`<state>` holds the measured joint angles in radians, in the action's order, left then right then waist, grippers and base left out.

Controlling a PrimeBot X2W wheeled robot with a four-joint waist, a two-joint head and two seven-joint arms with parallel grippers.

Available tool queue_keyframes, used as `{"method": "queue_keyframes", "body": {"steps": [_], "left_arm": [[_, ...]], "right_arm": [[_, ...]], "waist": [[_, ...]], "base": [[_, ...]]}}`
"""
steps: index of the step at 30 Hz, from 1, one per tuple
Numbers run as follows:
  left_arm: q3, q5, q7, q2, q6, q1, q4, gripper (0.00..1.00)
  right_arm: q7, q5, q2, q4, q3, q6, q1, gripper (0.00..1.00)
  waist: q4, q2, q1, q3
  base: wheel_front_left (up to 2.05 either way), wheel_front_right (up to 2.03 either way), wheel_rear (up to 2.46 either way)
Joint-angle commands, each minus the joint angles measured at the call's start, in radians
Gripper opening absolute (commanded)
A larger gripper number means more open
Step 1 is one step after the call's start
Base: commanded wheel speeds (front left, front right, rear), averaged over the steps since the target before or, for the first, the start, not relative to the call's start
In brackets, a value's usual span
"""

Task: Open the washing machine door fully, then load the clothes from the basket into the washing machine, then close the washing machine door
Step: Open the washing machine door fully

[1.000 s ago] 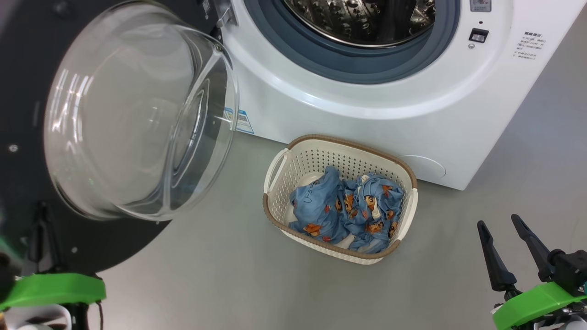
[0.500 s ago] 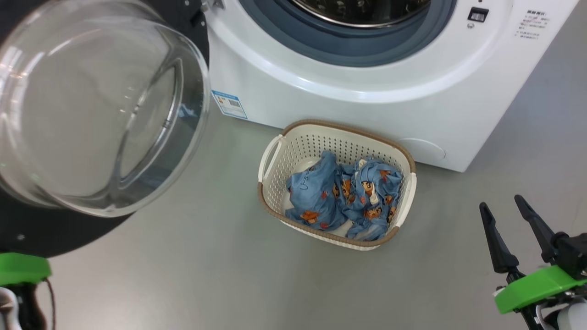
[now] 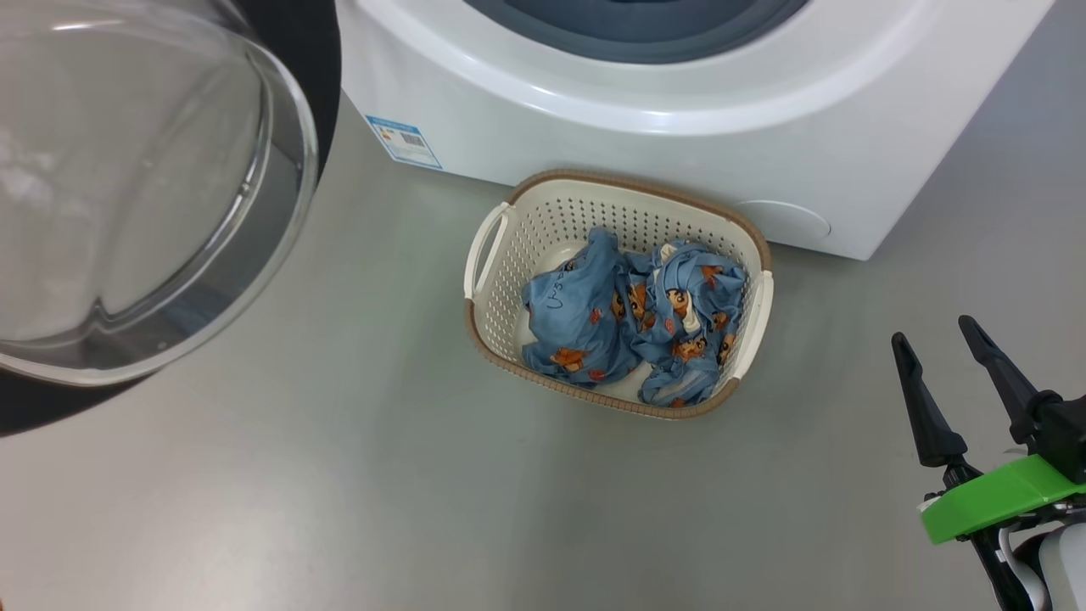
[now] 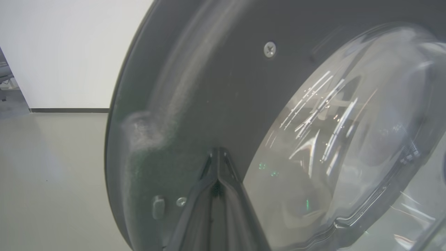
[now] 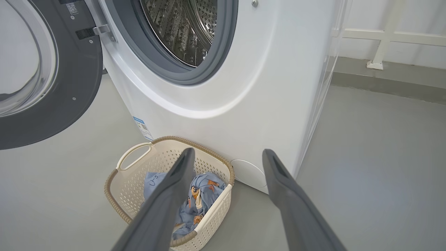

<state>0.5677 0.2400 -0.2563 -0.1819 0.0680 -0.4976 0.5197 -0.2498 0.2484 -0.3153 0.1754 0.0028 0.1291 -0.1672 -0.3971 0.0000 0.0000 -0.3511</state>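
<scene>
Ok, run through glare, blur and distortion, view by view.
Head view: pale reflections wash over the glass of the washing machine door; basket and clothes sharp. Left wrist view: streaky glints on that glass, a hazy smear on its black rim, the left gripper soft from nearness. Right wrist view: wide-angle bowing of the washing machine; the right gripper slightly blurred.

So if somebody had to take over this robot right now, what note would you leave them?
Left gripper: shut, pointing at the dark inner rim of the washing machine door; contact unclear.
Right gripper: open, empty, to the right of the basket.
Done: the door stands wide open; what shows of the drum is empty.
The clothes lie in the basket, on the floor before the washing machine.
Left: load clothes, close door.
</scene>
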Motion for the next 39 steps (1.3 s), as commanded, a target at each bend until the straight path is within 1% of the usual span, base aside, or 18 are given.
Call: {"method": "queue_keyframes", "body": {"steps": [1,11,22,33,38,39], "left_arm": [[0.036,-0.016,-0.005,-0.076,0.003,-0.026,-0.007,0.0],[0.09,-0.049,-0.005,-0.165,0.038,-0.145,0.145,0.0],[0.137,-0.082,-0.005,-0.241,0.048,-0.226,0.282,0.0],[0.173,-0.112,-0.005,-0.262,0.035,-0.261,0.321,0.0],[0.184,-0.112,-0.005,-0.246,0.044,-0.238,0.303,0.0],[0.185,-0.112,-0.006,-0.234,0.049,-0.22,0.288,0.0]], "right_arm": [[-0.012,-0.003,-0.013,-0.024,0.025,0.002,-0.007,1.0],[-0.012,-0.005,-0.024,-0.03,0.039,0.002,-0.032,1.0],[-0.012,-0.003,-0.03,-0.032,0.056,0.002,-0.057,1.0],[-0.012,-0.005,-0.022,-0.025,0.054,0.002,-0.072,1.0],[-0.012,-0.004,-0.011,-0.016,0.051,0.002,-0.063,1.0],[-0.012,-0.003,-0.005,-0.013,0.052,0.002,-0.058,1.0]], "waist": [[0.004,0.0,0.0,-0.01],[0.019,0.0,0.0,-0.058],[0.057,0.0,0.0,-0.101],[0.075,0.0,0.0,-0.116],[0.072,0.0,0.0,-0.083],[0.07,0.0,0.0,-0.065]], "base": [[0.0,0.0,0.0],[0.0,0.0,0.0],[0.0,0.0,0.0],[0.0,0.0,0.0],[0.0,0.0,0.0],[0.0,0.0,0.0]]}}
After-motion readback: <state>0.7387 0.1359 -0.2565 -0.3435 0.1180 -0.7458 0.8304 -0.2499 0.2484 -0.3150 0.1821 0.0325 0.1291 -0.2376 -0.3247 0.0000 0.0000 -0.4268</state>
